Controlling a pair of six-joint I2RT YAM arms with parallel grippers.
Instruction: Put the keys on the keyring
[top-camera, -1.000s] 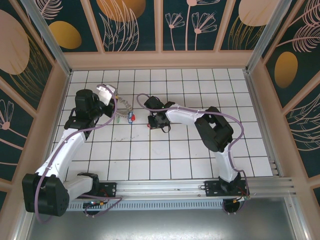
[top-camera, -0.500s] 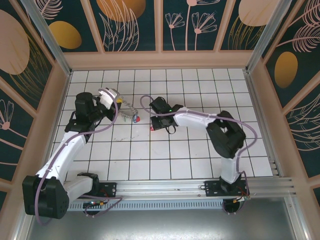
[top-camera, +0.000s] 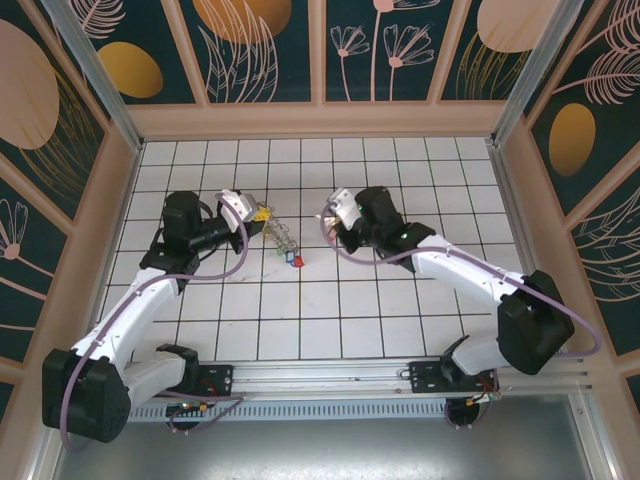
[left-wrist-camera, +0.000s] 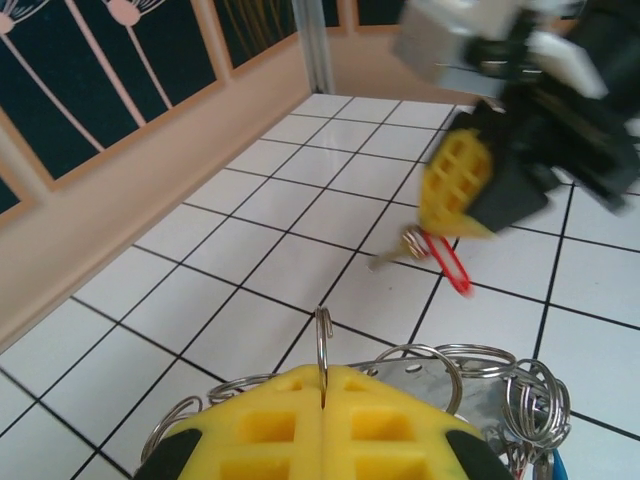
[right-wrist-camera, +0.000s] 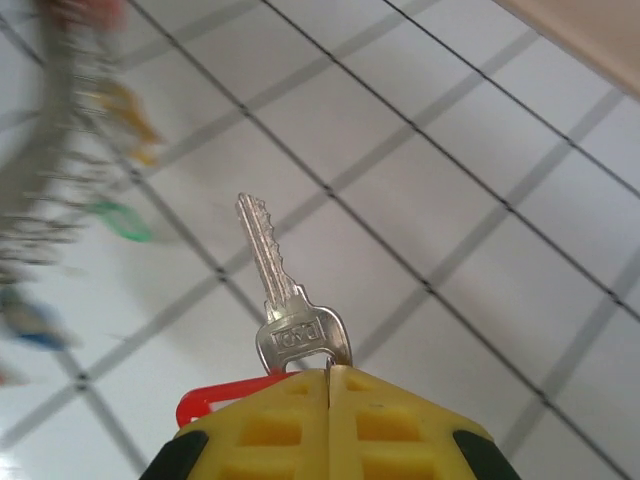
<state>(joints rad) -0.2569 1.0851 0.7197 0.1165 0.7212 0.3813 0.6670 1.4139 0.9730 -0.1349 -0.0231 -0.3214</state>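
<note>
My left gripper is shut on a thin wire loop of the keyring, whose silver coils bunch just past the yellow fingers. From above, the keyring hangs from the left gripper down to red and blue tags near the floor. My right gripper is shut on the head of a silver key with a red tag; its blade points away from the fingers. That right gripper hovers about one tile right of the keyring. The left wrist view shows its key ahead.
White tiled floor inside a walled enclosure, with wooden rim boards at the back and sides. A green tag and a blue tag hang blurred on the ring at the left of the right wrist view.
The right arm has lifted the red-tagged key off the floor and swung back and right. The left gripper has carried the keyring rightward toward the middle.
</note>
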